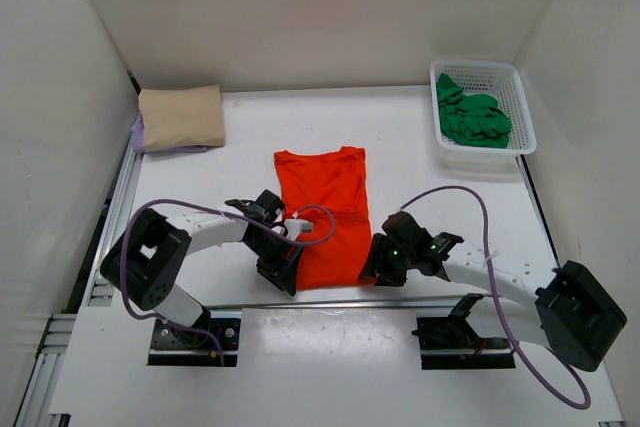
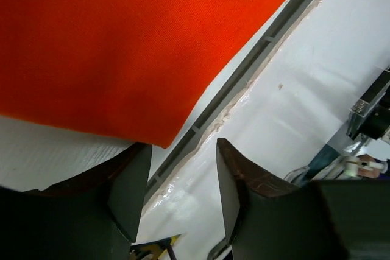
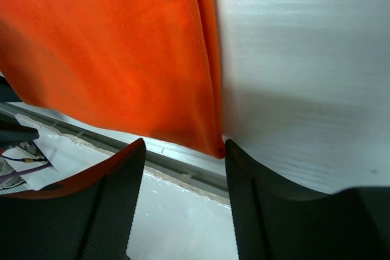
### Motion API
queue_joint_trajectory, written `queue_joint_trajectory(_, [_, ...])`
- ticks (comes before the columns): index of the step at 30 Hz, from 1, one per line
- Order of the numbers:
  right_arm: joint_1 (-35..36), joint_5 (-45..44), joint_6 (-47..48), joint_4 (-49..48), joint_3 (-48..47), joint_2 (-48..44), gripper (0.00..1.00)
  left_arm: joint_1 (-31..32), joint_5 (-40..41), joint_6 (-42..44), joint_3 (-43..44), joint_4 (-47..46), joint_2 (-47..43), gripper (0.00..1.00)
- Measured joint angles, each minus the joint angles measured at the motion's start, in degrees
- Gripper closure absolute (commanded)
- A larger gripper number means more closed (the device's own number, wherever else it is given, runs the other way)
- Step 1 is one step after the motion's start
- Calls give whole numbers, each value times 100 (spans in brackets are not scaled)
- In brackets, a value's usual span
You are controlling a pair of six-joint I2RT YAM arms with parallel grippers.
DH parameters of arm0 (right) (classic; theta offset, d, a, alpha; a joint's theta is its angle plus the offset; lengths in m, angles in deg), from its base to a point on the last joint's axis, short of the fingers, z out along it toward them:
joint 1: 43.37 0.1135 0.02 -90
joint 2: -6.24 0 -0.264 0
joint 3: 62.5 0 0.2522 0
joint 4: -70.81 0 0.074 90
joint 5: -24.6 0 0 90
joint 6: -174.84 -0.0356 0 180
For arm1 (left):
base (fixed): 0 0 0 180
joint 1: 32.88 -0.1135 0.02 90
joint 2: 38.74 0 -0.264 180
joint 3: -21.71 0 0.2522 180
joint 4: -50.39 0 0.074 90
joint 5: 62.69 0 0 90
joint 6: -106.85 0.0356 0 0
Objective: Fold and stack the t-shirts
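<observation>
A: Left gripper (image 2: 183, 148)?
B: Jaws partway apart, gripping nothing. Orange-red t-shirt (image 2: 122, 47) corner just ahead, beside the edge rail (image 2: 244, 86).
A: Right gripper (image 3: 184, 145)?
B: Also apart, empty. Hem corner touching or nearly touching one fingertip (image 3: 234, 156); bare table (image 3: 304, 59) alongside.
A: Farther out?
B: Ahead-left, beige t-shirt (image 1: 180, 115) on lavender t-shirt (image 1: 137, 133). Ahead-right, green t-shirt (image 1: 472, 117) in basket (image 1: 475, 65).

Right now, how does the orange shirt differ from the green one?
The orange shirt lies flat on the table in a narrow rectangle; the green shirt is crumpled. The orange shirt is out mid-table; the green shirt sits inside the white basket at the far right. Both are plain, single-coloured cloth.
</observation>
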Motion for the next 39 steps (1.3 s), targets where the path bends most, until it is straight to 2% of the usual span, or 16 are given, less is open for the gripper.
queue_joint_trajectory(2, [0,0,-17,-68,-24,111,50,-2,-13,-11,59,44,81,47])
queue_joint_trajectory(4, [0,-4,11,-122,-63,223,61,-2,7,-17,146,94,214,57])
queue_joint_trajectory(5, [2,-15,28,-146,-81,295,67,0,57,-9,219,118,310,71])
queue_joint_trajectory(6, [0,-11,42,-160,-94,354,80,0,109,-7,278,140,396,78])
queue_joint_trajectory(8, [2,-55,74,-155,-101,428,91,0,256,13,380,116,533,90])
queue_joint_trajectory(9, [0,-61,70,-138,-101,442,98,0,280,0,420,122,560,90])
queue_joint_trajectory(10, [2,-74,85,-122,-103,442,100,2,326,11,448,125,557,90])
queue_joint_trajectory(15, [2,-175,264,181,-278,328,100,11,728,59,570,181,391,90])
queue_joint_trajectory(22, [-35,-455,737,1060,-1528,-127,100,-22,1543,125,1276,719,-549,90])
queue_joint_trajectory(28, [-645,-459,1283,1449,-2712,68,100,-693,2083,162,2006,1078,-964,90])
queue_joint_trajectory(33, [-1322,-127,1818,1541,-3733,1027,100,-1163,2286,160,2986,1290,-514,90])
queue_joint_trajectory(39, [-2035,297,2295,1692,-4999,2422,100,-1384,2398,162,4612,1528,815,90])
